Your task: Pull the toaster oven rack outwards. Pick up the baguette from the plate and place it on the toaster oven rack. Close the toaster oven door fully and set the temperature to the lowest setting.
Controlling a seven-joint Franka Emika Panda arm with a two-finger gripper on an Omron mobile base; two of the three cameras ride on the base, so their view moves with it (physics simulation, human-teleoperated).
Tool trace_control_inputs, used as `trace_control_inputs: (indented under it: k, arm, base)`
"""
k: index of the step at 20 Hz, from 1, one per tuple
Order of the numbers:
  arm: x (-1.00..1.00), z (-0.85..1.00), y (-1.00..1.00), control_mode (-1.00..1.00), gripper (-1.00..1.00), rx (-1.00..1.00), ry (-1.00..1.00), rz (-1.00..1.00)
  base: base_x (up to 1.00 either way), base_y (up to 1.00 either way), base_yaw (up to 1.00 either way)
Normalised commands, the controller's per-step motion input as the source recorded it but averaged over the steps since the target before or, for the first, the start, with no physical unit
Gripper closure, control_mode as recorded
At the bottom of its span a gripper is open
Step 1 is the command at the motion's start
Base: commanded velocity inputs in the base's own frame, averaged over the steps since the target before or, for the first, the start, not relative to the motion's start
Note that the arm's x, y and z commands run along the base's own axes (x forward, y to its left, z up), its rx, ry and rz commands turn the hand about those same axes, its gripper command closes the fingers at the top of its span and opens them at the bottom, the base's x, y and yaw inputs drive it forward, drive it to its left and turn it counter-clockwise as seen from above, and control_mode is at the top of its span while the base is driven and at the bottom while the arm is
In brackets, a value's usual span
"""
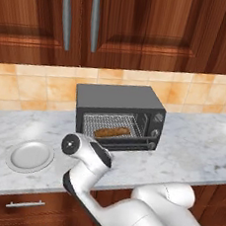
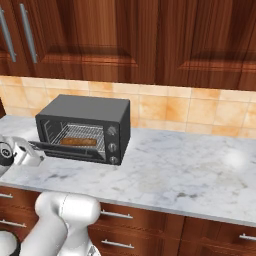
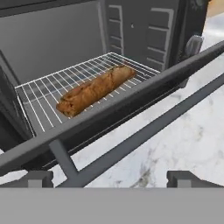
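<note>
A: Status? Baguette (image 3: pixel 96 89) lies on the toaster oven rack (image 3: pixel 48 94), ahead of the gripper (image 3: pixel 109 179); plate (image 1: pixel 29 156) bare.

B: Jaws spread wide, holding nothing, just under the toaster oven door (image 3: pixel 131 103) handle. Door partly raised. Left, I judge: full closure, temperature knob.

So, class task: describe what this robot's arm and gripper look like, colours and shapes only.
The arm is glossy white, built of rounded tubular segments with dark bands at the joints and a round dark-centred cap. The gripper ends in two small, blocky dark grey fingertips.
</note>
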Motion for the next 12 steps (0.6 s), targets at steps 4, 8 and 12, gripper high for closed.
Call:
trace_control_inputs:
  k: [4, 8, 12]
  arm:
    - [0.21, 0.83, -0.72, -1.0, -1.0, 0.16, 0.03, 0.26]
    - [0.29, 0.89, -0.61, -1.0, -1.0, 0.13, 0.09, 0.23]
    - [0.41, 0.9, -0.53, -1.0, -1.0, 0.11, 0.14, 0.25]
  base:
    - [0.0, 0.0, 0.0]
    - [0.0, 0.0, 0.0]
    - [0.0, 0.0, 0.0]
